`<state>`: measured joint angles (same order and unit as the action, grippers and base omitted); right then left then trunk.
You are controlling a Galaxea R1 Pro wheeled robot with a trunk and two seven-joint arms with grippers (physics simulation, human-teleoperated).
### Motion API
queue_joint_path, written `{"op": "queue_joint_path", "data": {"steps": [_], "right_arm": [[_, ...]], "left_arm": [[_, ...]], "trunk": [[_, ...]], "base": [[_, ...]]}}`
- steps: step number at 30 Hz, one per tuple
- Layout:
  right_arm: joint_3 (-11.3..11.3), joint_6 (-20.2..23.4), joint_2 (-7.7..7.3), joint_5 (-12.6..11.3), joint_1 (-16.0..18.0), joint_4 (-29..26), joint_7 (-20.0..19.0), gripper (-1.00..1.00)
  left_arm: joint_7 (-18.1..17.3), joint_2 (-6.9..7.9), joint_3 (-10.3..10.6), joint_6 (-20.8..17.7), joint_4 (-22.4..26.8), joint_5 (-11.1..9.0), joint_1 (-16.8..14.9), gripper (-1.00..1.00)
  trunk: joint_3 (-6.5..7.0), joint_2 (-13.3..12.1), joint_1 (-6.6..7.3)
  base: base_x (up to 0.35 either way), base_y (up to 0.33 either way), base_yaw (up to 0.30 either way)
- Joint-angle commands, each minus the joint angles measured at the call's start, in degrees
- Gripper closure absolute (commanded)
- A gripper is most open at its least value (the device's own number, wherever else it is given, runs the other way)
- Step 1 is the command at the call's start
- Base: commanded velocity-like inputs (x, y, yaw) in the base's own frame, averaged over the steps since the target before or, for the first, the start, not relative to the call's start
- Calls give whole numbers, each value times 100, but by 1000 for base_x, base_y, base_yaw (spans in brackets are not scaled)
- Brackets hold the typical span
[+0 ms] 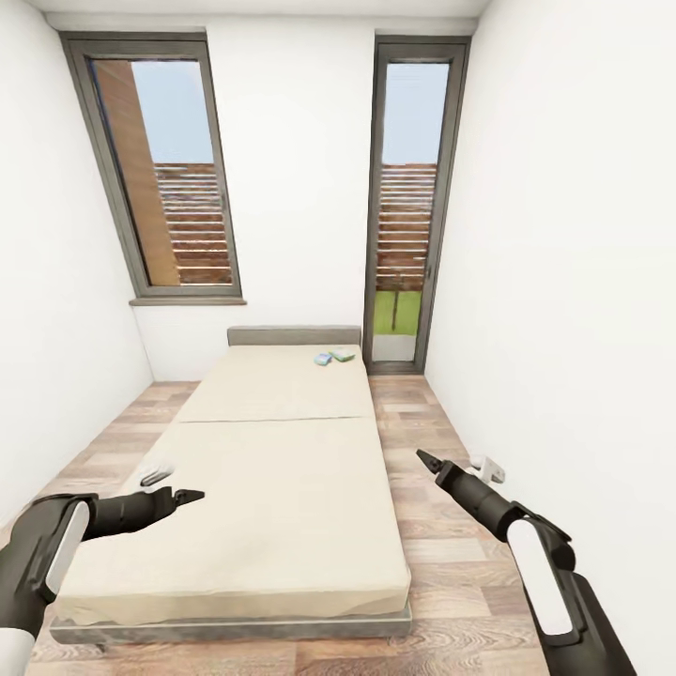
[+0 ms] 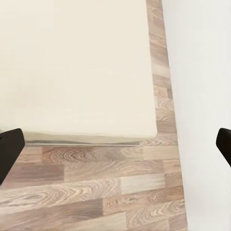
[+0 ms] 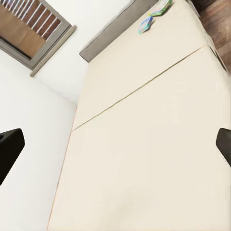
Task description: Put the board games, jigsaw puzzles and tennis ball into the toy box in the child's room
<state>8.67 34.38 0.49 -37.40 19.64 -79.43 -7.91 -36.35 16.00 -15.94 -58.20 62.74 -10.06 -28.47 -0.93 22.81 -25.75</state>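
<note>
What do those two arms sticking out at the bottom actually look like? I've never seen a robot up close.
Both arms are mostly black with white panels along their rounded, bulky segments. Each narrows to a slim dark wrist and ends in a small black two-fingered gripper: the left gripper and the right gripper. A small white-grey part sits beside each wrist. No loose cables or printed markings show. In the wrist views the fingertips look plain matte black.

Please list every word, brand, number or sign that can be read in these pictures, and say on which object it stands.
No text can be read.
The two small flat boxes near the grey headboard of the cream bed may carry print, but it is too small and blurred.
</note>
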Motion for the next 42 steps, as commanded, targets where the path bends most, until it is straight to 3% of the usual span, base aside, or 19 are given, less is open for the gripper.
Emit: {"op": "queue_joint_path", "data": {"steps": [1,7,11,15,17,20,27,42], "right_arm": [[2,27,8,7,5,-2,-8,-100],[-54,20,18,34,5,-24,251,-100],[-183,65,19,38,5,-69,774,-100],[-777,90,23,30,1,-101,2183,-100],[-984,98,25,17,-1,-102,2641,-100],[-1253,67,30,15,-3,-154,3019,-100],[-1503,23,34,-10,-4,-260,3203,-100],[-1543,18,33,-20,-4,-274,3232,-100]], "left_arm": [[16,-2,-13,-32,1,-19,-3,-100],[85,-5,-22,-18,1,-16,-3,-100],[100,-14,-22,-11,1,-20,-2,-100],[52,-10,-48,16,1,-22,-3,-100],[46,-9,-53,35,1,-22,-2,-100],[45,-12,-54,72,1,-22,-1,-100],[96,-12,-45,90,1,-22,-1,-100],[118,-18,-34,89,1,-22,-1,-100]], "trunk": [[-11,11,-3],[-12,11,-3],[-13,11,-3],[-13,11,-3],[-13,11,-3],[-13,11,-3],[-13,11,-3],[-46,11,-3]], "base": [[0,0,-2],[0,-38,-1],[0,-219,0],[70,-238,0],[92,-137,0],[41,-60,0],[14,-25,0],[120,-167,120]]}}
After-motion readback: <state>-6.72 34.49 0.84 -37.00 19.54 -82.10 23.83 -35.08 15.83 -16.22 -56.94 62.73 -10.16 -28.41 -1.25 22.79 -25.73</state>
